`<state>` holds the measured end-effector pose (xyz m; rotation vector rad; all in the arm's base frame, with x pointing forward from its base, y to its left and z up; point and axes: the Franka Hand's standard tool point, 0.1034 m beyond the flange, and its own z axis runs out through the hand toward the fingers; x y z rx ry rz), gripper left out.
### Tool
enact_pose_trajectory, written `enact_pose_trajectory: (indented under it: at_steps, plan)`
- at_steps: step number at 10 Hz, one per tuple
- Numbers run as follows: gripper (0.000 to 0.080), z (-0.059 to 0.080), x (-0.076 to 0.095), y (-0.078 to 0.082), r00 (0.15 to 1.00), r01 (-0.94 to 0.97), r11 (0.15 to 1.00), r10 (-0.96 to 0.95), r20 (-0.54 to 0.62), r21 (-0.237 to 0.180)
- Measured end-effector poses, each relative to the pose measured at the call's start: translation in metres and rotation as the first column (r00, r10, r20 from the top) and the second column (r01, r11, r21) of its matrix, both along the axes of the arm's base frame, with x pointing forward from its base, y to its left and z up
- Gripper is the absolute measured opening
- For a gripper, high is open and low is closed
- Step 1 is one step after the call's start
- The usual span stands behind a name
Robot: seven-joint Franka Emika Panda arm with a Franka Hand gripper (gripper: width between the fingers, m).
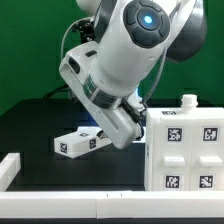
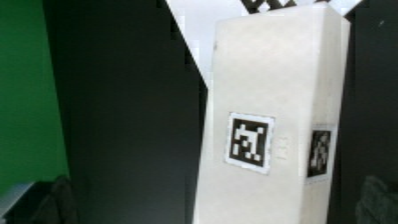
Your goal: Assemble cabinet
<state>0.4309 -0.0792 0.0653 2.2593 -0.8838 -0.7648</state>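
A long white cabinet panel (image 1: 80, 143) with square tags lies flat on the black table. In the wrist view it (image 2: 267, 110) runs lengthwise between my fingers, with one tag on its face and one on its side. My gripper (image 1: 123, 132) is low over the end of the panel nearest the box shell. In the wrist view the gripper (image 2: 205, 208) looks open. One dark finger (image 2: 32, 203) stands apart from the panel, and the other sits close beside it. The white cabinet box shell (image 1: 186, 152), with tagged fronts, stands at the exterior view's right. A small white block (image 1: 187, 101) sits on top of it.
A white rail (image 1: 70, 196) runs along the table's front and turns up at the exterior view's left (image 1: 9, 170). The arm's large white body (image 1: 125, 50) hangs over the middle. A green backdrop stands behind. A white tagged surface (image 2: 270, 7) lies beyond the panel's far end.
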Motion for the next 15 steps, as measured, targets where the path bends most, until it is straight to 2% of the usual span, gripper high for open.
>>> enact_pose_trajectory:
  at_steps: [2, 4, 5, 6, 8, 9, 12, 14, 15]
  plan:
    - [0.0797, -0.001, 0.001, 0.003, 1.0, -0.001, 1.0, 0.001, 0.021, 0.011]
    - [0.0797, -0.001, 0.004, 0.006, 0.991, 0.024, 0.994, -0.037, 0.126, 0.103]
    - [0.0797, 0.0, 0.002, 0.003, 0.988, 0.038, 0.992, -0.056, 0.146, 0.118]
    - [0.0797, -0.002, 0.007, 0.001, 0.976, 0.041, 0.983, -0.077, 0.203, 0.178]
    - [0.0797, -0.005, 0.009, 0.0, 0.954, 0.068, 0.969, -0.133, 0.27, 0.238]
    - [0.0797, -0.004, 0.01, 0.002, 0.947, 0.093, 0.963, -0.164, 0.277, 0.254]
    - [0.0797, -0.006, 0.017, -0.005, 0.896, 0.085, 0.928, -0.23, 0.38, 0.362]
    - [0.0797, -0.007, 0.018, -0.013, 0.855, 0.064, 0.909, -0.263, 0.447, 0.412]
    - [0.0797, -0.009, 0.009, -0.018, 0.837, 0.034, 0.915, -0.246, 0.489, 0.401]
